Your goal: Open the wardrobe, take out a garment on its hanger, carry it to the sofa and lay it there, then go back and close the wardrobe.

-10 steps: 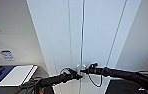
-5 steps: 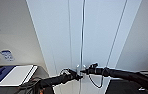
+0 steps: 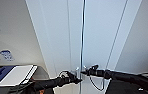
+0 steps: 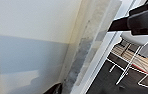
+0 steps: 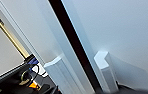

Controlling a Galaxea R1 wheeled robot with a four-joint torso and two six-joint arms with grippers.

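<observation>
**Both grippers at the wardrobe handles**

The left gripper (image 3: pixel 76 79) and right gripper (image 3: pixel 86 72) sit at the two small white handles (image 5: pixel 105 66) flanking the centre seam of the wardrobe (image 3: pixel 100 35) — the left one is fully open; how far the right one is open cannot be told. The doors stand nearly shut, a thin dark gap between them. A white chair (image 4: pixel 136 40) stands beside the wardrobe.

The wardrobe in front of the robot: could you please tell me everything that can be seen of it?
The wardrobe is a tall white cabinet with two plain, smooth full-height doors. A thin gap runs between them, dark in the right wrist view, so they look shut or barely ajar. Two small vertical white handles flank that gap. The left gripper and right gripper sit at the handles from either side; actual contact is hard to judge. Its inside is hidden.
</observation>
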